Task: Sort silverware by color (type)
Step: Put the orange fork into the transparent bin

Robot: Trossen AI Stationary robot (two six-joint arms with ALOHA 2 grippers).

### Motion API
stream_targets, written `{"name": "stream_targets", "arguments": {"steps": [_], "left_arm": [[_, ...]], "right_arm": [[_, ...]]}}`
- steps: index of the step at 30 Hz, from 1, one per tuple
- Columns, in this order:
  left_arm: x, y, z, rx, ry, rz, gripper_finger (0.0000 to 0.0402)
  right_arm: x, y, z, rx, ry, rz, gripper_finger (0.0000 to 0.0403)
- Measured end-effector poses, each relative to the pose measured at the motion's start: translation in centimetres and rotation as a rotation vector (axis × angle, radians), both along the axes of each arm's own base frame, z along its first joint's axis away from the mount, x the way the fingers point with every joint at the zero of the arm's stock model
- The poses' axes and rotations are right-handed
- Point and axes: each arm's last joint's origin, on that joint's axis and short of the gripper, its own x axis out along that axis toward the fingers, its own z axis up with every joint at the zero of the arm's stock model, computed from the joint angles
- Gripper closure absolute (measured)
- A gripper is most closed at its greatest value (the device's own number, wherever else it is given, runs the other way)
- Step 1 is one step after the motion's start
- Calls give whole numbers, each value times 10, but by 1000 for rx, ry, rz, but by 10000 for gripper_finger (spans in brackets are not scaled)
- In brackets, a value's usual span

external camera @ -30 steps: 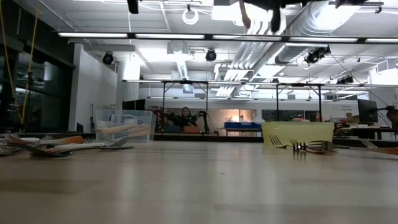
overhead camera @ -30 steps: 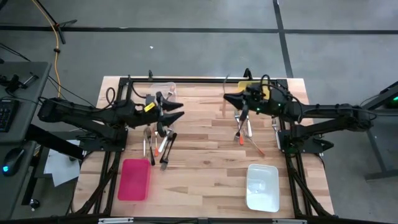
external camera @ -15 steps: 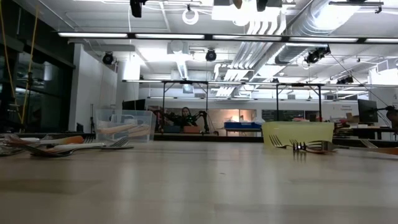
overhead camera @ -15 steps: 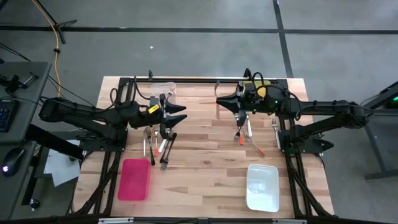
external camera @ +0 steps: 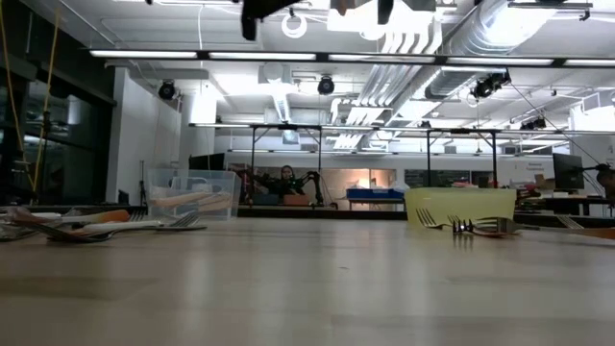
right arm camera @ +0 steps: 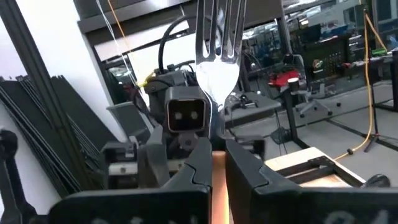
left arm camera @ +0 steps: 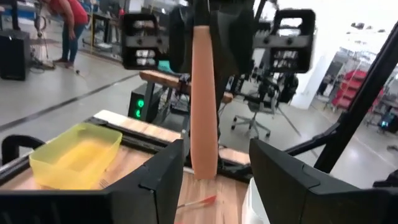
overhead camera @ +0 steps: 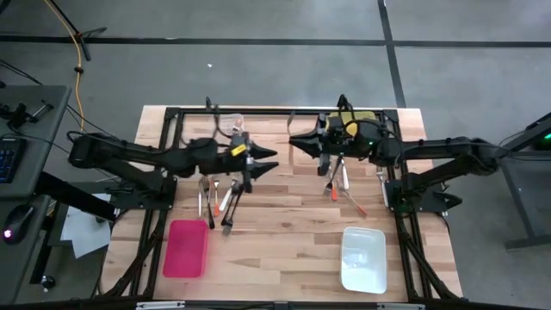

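– Wooden table (overhead camera: 284, 237) first: why were the bins set at its corners?
– One corner is judged to be meant for each colour. A clear bin (overhead camera: 229, 121) was seen at 11 o'clock, a yellow bin (overhead camera: 362, 118) at 1, a white bin (overhead camera: 362, 258) at 5 and a pink bin (overhead camera: 185, 248) at 7. Loose silverware was left in a left pile (overhead camera: 220, 196) and a right pile (overhead camera: 337, 182).
– And why were the arms brought nose to nose near 12 o'clock?
– A handover is judged to be under way. The right gripper (overhead camera: 294, 141) was clamped on an orange-handled fork (right arm camera: 217, 56), lifted clear of the table. The left gripper (overhead camera: 269, 160) was placed with its fingers part open on either side of the handle.
– Was the handle touched by the left fingers (left arm camera: 163, 177)?
– No contact could be made out; a gap was seen on both sides.
– What was given by the wrist views alone?
– From overhead the fork was barely seen. In the right wrist view the tines were shown pointing away from the grip, and in the left wrist view the handle was shown between the open fingers. In the low view only the piles and two bins were shown level across the table.
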Motion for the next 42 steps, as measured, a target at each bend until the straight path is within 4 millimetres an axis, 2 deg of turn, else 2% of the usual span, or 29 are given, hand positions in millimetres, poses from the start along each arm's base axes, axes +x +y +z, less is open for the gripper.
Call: {"name": "stream_targets", "arguments": {"steps": [6, 13, 17, 21, 27, 33, 38, 42], "left_arm": [[26, -1, -5, -2, 30, -21, 229], [36, 0, -7, -34, 38, -3, 232], [34, 5, -8, -58, 66, 37, 270], [29, 10, -2, -52, 66, 46, 350], [22, 13, 2, 7, 91, 65, 350], [-1, 17, 13, 108, 184, 155, 350], [-38, 21, 32, 153, 249, 219, 350], [-69, 20, 34, 144, 187, 246, 350]], "right_arm": [[8, 1, -7, 0, 10, 11, 398], [9, 2, -7, -16, 10, 11, 398], [9, 2, -8, -17, 18, 9, 398], [9, 1, -8, -15, 15, 0, 381], [8, 2, -8, 11, 16, 8, 338], [-9, -3, -4, 23, 112, -36, 283], [-35, -5, 4, -3, 187, -109, 225], [-56, -3, 12, -46, 215, -123, 191]]}}
